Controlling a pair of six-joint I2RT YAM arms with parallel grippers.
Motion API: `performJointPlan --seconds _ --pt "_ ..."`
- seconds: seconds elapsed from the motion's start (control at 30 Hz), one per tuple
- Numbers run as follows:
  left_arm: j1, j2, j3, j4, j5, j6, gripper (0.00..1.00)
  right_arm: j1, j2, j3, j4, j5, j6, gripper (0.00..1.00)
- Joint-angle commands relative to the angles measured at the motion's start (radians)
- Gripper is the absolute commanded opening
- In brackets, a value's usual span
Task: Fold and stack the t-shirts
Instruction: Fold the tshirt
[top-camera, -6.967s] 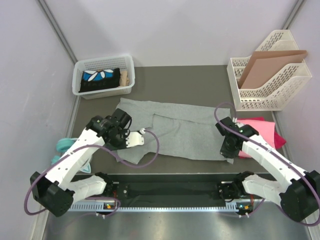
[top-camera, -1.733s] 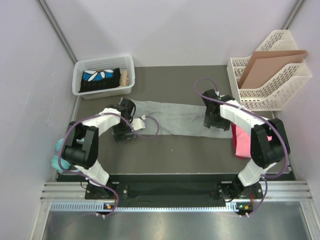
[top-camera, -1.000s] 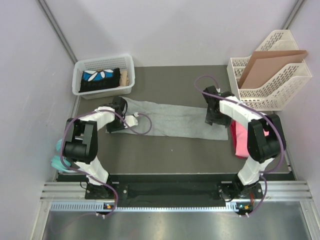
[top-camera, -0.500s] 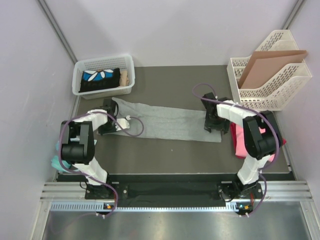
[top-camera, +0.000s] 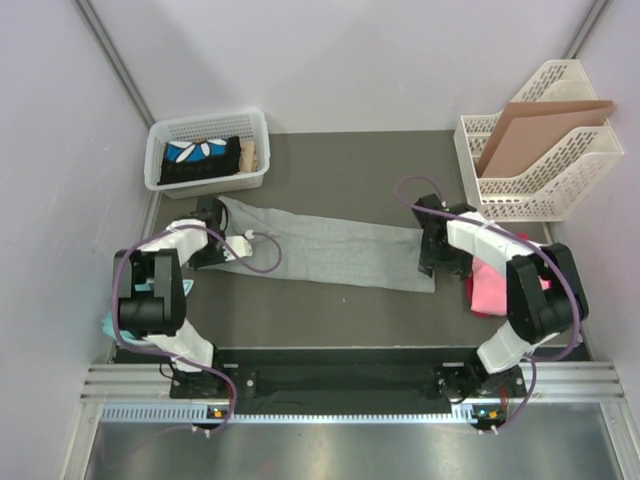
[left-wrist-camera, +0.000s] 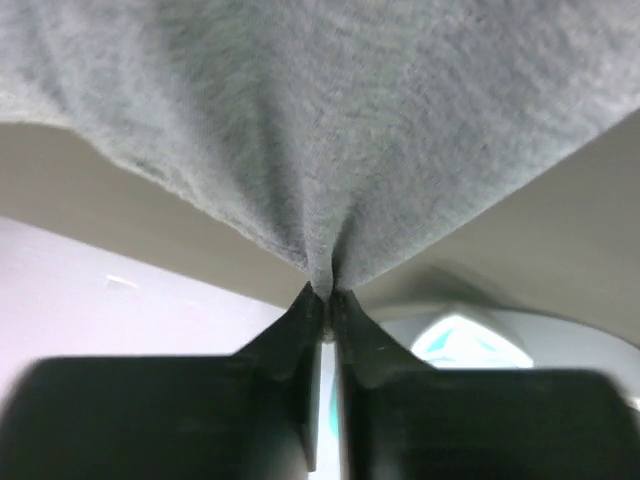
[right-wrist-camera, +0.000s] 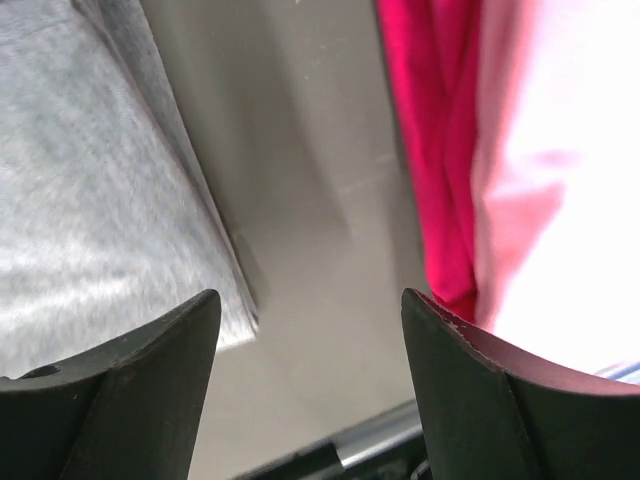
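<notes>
Top external: grey tee, folded strip, centre, spanning 9 to 3 o'clock. Left gripper: clamped on 9 o'clock end. Right gripper: wide apart, empty, 3 o'clock edge, beside pink tees. Advice: pinch grey only, fold level.

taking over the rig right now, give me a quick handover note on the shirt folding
Left gripper: shut on the left end of the grey t-shirt.
Right gripper: open, low over the table, between the grey shirt's right end and the pink t-shirts.
Done: grey shirt folded into a long strip across the table.
To do: fold it shorter, then stack it with the pink ones. I cannot tell whether those are folded.
</notes>
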Motion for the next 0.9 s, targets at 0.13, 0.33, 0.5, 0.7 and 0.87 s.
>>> performJointPlan --seconds 0.13,0.33,0.5,0.7,0.87 --pt "0.001 -0.072 0.102 -0.133 -0.007 -0.039 0.50 -0.007 0.045 0.247 -0.016 -0.025 -0.039 0.72" --pt "-0.002 -0.101 0.199 -0.182 0.080 -0.088 0.53 -0.006 0.196 0.358 0.050 -0.059 -0.079 0.66" --pt "-0.056 -0.046 0.295 -0.245 0.191 -0.192 0.54 -0.012 0.265 0.369 0.068 -0.050 -0.095 0.62" --pt "-0.128 0.028 0.294 -0.219 0.209 -0.268 0.52 -0.022 0.291 0.373 0.090 -0.022 -0.104 0.62" --pt "-0.145 0.071 0.243 -0.176 0.177 -0.276 0.51 -0.035 0.319 0.395 0.110 -0.026 -0.113 0.53"
